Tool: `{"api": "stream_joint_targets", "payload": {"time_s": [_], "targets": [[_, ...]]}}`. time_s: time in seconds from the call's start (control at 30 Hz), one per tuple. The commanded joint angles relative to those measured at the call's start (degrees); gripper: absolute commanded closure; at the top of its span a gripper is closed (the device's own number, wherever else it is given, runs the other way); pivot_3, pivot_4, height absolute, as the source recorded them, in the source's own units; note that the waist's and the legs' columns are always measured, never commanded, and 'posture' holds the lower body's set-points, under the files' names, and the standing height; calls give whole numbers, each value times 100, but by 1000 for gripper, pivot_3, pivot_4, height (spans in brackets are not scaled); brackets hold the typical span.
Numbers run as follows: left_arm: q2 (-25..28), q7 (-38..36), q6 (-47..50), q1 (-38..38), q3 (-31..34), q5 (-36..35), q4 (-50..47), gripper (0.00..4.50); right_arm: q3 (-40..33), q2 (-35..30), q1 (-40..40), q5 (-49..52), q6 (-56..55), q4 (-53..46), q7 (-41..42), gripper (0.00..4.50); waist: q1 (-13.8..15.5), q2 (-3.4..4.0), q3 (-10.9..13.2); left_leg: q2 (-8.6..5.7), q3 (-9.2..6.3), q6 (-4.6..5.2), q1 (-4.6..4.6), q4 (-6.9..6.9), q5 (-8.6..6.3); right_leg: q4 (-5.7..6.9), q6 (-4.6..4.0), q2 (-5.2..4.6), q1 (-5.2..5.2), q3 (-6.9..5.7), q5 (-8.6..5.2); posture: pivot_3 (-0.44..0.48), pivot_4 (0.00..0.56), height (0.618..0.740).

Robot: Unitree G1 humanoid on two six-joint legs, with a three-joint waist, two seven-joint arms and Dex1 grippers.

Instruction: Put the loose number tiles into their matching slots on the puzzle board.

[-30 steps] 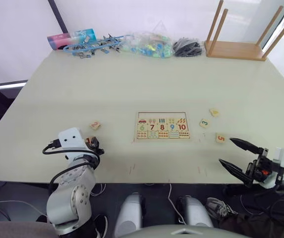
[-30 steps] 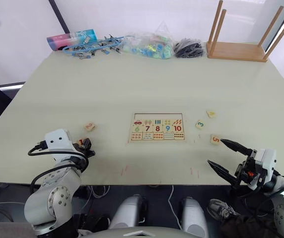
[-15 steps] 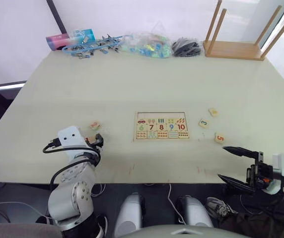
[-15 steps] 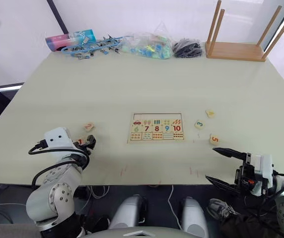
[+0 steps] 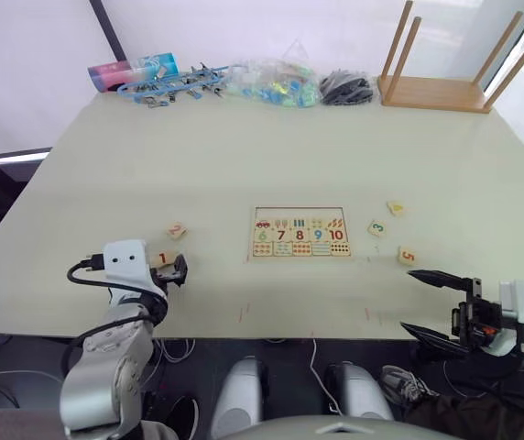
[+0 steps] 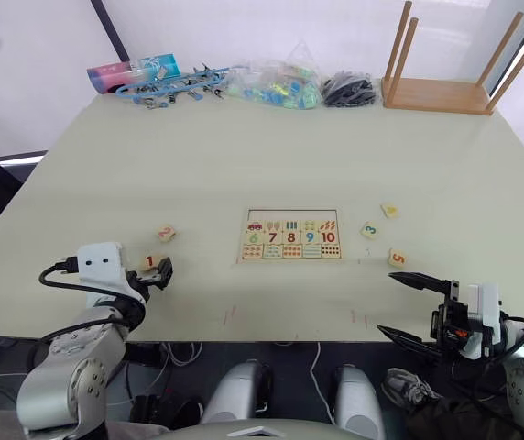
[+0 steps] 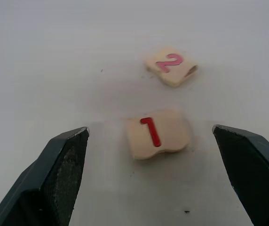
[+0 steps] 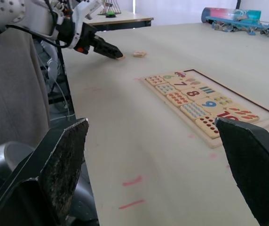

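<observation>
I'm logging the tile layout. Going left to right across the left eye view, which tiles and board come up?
Tile 1 → tile 2 → puzzle board → tile 3 → unreadable tile → tile 5.

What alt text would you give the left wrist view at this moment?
The left pincer is open, its two black fingers on either side of a pale wooden tile printed with a red 1 lying on the table. Beyond it lies a tile printed with a 2.
</observation>
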Motion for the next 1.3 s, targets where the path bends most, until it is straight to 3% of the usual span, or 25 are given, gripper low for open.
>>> {"api": "stream_joint_targets", "payload": {"time_s": [0.03,0.2,0.33,0.6,0.8,0.97,1.3], "targets": [[478,-786,-848,33,343,-201,272,20,11,66,76,48,17,-334,-214,0,4,7,-1,1,0,-2,0,0,-1,0,1,0,0,-1,-1,0,150,737],[1534,-2736,-2381,-110,533,-683,1689,20,23,153,253,-89,74,-595,-696,0,3,8,-1,3,4,-7,-1,0,-4,1,14,-4,-5,-3,-9,0,150,737],[2014,-3895,-3199,-78,410,-910,2415,20,76,175,308,-212,9,-695,-904,0,-11,8,-1,6,26,-7,-9,-4,-6,0,15,-21,-20,5,-8,0,150,737],[3381,-6399,-4254,-1300,17,-1081,4761,20,136,249,255,-239,-141,-680,-1027,0,12,11,1,15,47,-11,-8,-11,-4,2,13,-11,-22,-12,-9,0,150,737],[3953,-8131,-5546,-2120,-520,-808,6561,20,171,264,158,-240,-177,-631,-1035,0,-20,8,1,14,60,8,-10,-19,3,-5,15,-22,-34,-7,-8,0,150,737],[4111,-8692,-6587,-2979,-1090,-466,8062,20,185,269,95,-236,-189,-606,-1040,0,3,6,0,15,72,11,-12,-20,5,-3,13,-17,-34,-14,-8,0,150,737],[3921,-8698,-7720,-3854,-1735,-127,9487,20,212,274,32,-195,-229,-565,-998,0,-7,0,-2,15,75,15,-12,-16,7,6,13,-15,-33,-10,-7,0,150,737]]}}
